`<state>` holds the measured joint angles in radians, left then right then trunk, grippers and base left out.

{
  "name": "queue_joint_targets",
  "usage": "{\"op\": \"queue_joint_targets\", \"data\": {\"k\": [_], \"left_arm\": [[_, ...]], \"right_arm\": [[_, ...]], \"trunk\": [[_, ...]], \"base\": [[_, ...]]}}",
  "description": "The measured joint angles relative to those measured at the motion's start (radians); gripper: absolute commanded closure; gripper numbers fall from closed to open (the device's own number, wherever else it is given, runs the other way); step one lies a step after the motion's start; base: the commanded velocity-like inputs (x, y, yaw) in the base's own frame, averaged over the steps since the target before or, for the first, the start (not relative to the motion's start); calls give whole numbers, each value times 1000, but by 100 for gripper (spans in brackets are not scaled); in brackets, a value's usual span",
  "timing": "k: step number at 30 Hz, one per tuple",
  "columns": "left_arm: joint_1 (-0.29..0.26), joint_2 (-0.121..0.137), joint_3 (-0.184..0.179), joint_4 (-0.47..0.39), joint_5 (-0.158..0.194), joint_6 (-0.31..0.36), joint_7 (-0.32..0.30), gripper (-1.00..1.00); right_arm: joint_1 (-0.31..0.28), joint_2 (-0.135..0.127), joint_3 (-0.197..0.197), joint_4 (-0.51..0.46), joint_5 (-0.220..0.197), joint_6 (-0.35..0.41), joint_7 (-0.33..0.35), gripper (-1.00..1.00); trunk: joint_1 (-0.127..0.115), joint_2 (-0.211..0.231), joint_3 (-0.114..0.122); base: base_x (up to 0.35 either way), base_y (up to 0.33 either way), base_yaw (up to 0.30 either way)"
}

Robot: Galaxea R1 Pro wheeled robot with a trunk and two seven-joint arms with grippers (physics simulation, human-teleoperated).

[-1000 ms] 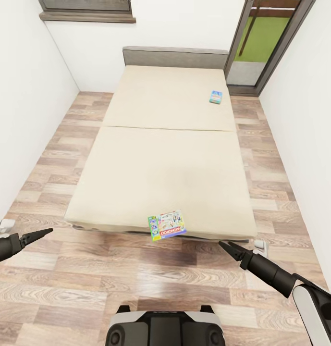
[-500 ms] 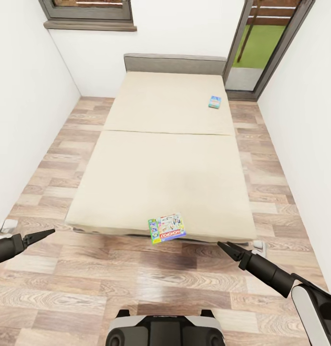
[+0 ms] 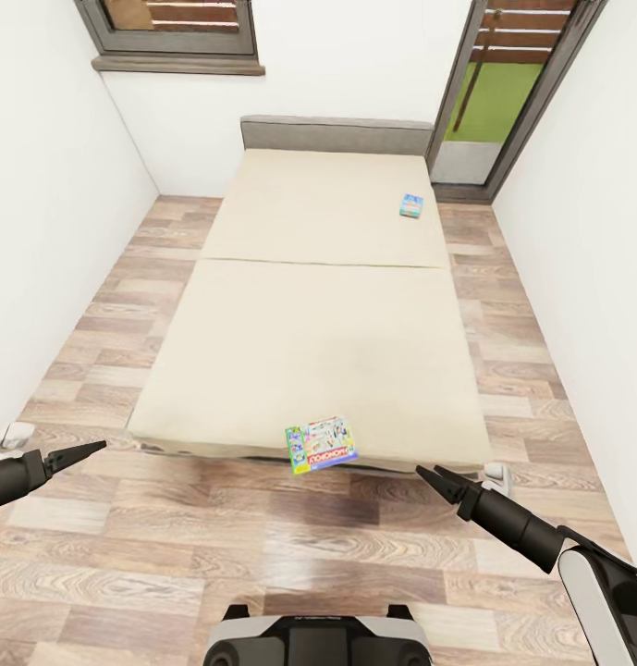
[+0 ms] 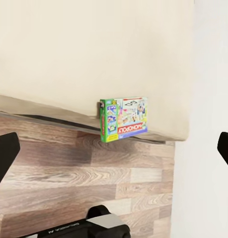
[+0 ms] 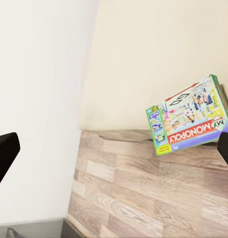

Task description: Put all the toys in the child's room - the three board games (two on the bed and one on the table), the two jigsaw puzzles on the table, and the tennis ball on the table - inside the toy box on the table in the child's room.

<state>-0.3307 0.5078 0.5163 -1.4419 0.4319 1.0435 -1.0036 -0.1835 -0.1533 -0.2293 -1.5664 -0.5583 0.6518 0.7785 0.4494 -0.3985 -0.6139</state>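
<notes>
A: Bed runs straight ahead in the head view, cream mattress, grey headboard at the far wall. Wood-plank floor all around it, white walls both sides.

B: Board games?

A: Two on it. Monopoly box sits at the near foot edge, hanging partly over the edge, green side panel, red logo strip. Left wrist view has it too, right wrist view closer. The small blue game box lies far up near the headboard, toward the bed's right side, close to the glass door.

B: Well apart, then?

A: Yes, nearly the full bed length between them.

B: Arms?

A: Left gripper low at the left of the head view, over the floor, off the bed's near left corner. Right gripper over the floor just right of the Monopoly box, not touching it. Both empty.

B: Jaws?

A: Left are spread wide open. Right, the tips are slightly parted in the head view; in the right wrist view the dark fingertips sit at opposite edges of the frame, so spread there.

B: Anything else?

A: Window on the far wall, robot base at the bottom.
</notes>
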Motion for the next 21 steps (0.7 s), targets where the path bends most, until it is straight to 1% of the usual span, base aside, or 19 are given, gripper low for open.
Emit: {"op": "queue_joint_targets", "data": {"k": [21], "left_arm": [[0, 0, 0, 0, 0, 0, 0, -100]], "right_arm": [[0, 0, 0, 0, 0, 0, 0, -100]], "trunk": [[0, 0, 35]], "base": [[0, 0, 0]]}}
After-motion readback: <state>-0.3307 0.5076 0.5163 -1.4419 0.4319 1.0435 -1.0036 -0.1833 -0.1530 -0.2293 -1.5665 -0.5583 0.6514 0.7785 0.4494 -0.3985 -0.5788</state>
